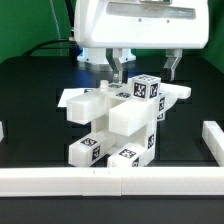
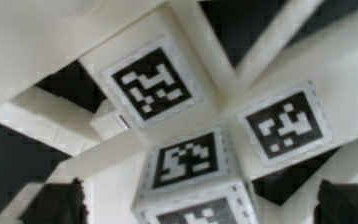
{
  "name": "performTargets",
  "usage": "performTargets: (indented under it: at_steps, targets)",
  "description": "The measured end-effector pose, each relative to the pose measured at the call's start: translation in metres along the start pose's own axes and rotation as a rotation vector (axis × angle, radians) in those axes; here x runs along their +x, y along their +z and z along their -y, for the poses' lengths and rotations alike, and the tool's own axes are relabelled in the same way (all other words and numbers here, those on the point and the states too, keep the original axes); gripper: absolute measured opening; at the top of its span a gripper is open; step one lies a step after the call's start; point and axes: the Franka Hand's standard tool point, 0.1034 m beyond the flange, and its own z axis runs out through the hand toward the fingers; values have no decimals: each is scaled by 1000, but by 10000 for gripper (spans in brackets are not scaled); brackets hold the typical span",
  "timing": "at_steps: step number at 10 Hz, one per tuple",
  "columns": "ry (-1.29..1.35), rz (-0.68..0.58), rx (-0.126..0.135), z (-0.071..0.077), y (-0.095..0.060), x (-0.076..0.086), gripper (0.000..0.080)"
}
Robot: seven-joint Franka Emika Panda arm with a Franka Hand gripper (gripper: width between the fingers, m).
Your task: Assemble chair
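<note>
The glossy white, tag-marked blocky plastic chair parts (image 1: 120,125) sit clustered in the middle of the black worktop (image 1: 30,95), near the long white border rail (image 1: 60,182), and the dark fingers (image 1: 119,67) hang spread wide and empty right above them, apparently lined up for a grasp.

The chair (image 1: 120,125) is a glossy white cluster of joined blocks and bars. It stands mid-worktop. Black-and-white square tags (image 2: 153,83) mark its faces.
</note>
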Motion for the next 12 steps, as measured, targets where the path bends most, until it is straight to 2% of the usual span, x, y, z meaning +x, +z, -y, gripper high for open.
performTargets:
  at_steps: [4,5,7,9,12]
  targets:
    - [13,31,21,3,0,-2,649]
    - [24,102,52,10,0,-6,649]
    - [33,218,73,14,-2,-4,649]
    - [30,215,70,13,-1,-3,649]
    - [3,203,67,-1,-2,2,649]
